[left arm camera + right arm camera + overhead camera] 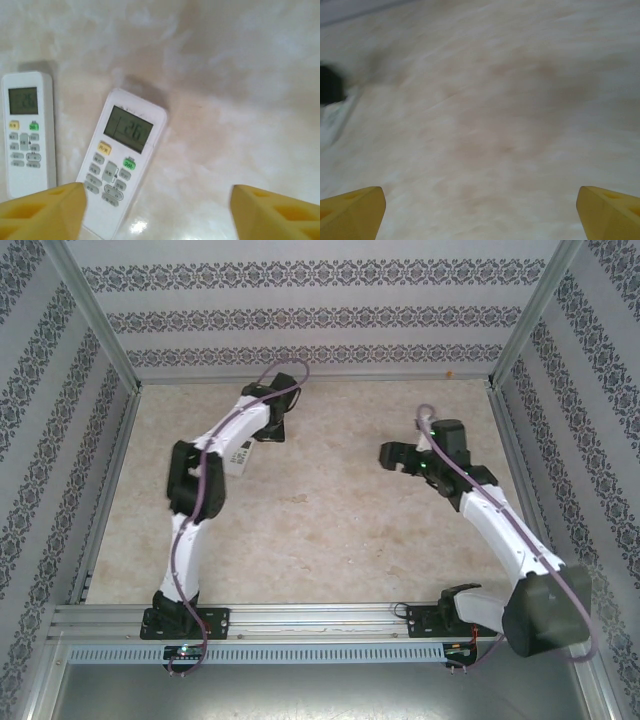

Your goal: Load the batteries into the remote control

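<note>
Along the left side of the bench, our left arm bends away from its base and reaches toward the far edge, left of the middle. Its left gripper looks down over two white remotes. We see its yellow fingers spread wide with nothing between them, so it is released and grips nothing.

Below it, the left remote lies face up and runs straight up the wrist view. Its grey display is at the top, with a yellow and a green button under it. To its right, with a strip of bare bench between them, the tilted remote also lies face up. Its top end leans to the right and its display reads 26. Its near end is partly hidden behind the left finger, and we cannot tell whether the two touch.

To the right of the remotes we see pale marbled bench.

Farther right, our right arm reaches from its base toward the middle. Its right gripper is turned toward the left arm and is well apart from it. Those fingers also stand wide over bare bench, so it too is released and holds nothing. At the left edge of the right wrist view, a white thing sits beside a dark shape, both too blurred for us to name.

Patterned walls close in the bench on three sides.
</note>
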{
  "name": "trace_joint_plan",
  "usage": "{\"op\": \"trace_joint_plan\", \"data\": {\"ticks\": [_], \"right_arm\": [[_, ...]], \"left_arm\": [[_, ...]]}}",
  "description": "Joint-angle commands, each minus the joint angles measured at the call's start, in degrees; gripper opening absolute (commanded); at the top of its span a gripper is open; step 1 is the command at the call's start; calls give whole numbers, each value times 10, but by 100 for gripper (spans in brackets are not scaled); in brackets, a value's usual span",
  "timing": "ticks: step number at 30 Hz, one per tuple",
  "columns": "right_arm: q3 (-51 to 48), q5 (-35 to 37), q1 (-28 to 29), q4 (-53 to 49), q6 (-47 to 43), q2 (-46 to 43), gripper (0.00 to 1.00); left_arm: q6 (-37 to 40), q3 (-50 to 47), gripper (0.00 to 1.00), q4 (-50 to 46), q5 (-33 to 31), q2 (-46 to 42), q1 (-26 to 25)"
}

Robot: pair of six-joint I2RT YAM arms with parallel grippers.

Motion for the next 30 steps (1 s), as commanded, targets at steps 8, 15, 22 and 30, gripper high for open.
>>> {"op": "trace_joint_plan", "data": {"ticks": [8, 15, 22, 30], "right_arm": [[-145, 228, -69, 295, -130, 89, 98], [-227, 125, -62, 555, -190, 162, 98], [-280, 121, -70, 698, -181, 192, 98], [-270, 98, -80, 669, -178, 187, 98]], "left_arm": [[99, -654, 100, 554, -26, -521, 17], [125, -876, 100, 732, -26, -645, 144], [230, -951, 100, 987, 69, -533, 193], [276, -920, 100, 1100, 186, -359, 218]]}}
